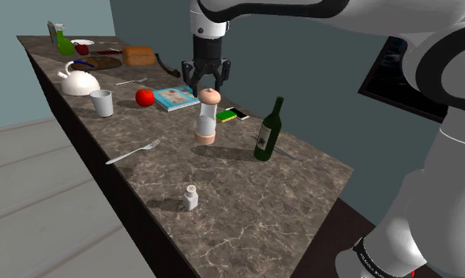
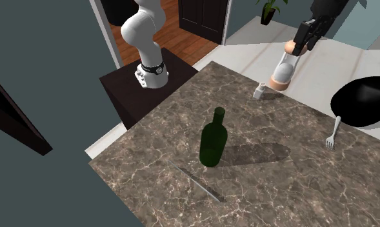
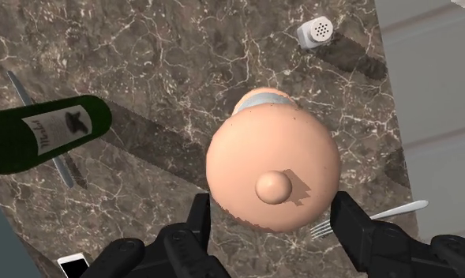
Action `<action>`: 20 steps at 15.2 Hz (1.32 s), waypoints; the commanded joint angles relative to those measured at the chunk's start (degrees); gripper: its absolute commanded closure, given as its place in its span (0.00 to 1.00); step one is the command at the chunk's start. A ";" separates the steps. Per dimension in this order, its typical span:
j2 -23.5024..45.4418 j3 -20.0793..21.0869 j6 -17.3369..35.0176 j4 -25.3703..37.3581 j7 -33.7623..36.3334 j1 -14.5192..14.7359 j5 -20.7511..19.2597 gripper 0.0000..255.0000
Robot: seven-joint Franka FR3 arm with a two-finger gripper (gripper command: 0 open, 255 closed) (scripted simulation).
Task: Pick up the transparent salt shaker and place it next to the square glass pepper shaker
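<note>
Claw point(image 1: 207, 85) is closed on the tall shaker's top and holds it. Its two fingers point(image 3: 197, 225) grip the shaker's round pink top from both sides. The shaker hangs in the air above the counter point(image 1: 246, 205), just under the claw. I think this is the carrying step. Next the claw should carry the tall shaker to the small white shaker point(image 1: 191, 197), which sits well apart.
</note>
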 commanded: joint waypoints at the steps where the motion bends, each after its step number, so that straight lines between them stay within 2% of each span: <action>1: -0.36 -0.01 1.67 -1.98 0.10 -0.05 0.00 1.00; 20: 0.46 -0.10 15.94 -15.48 1.30 -0.22 -0.36 1.00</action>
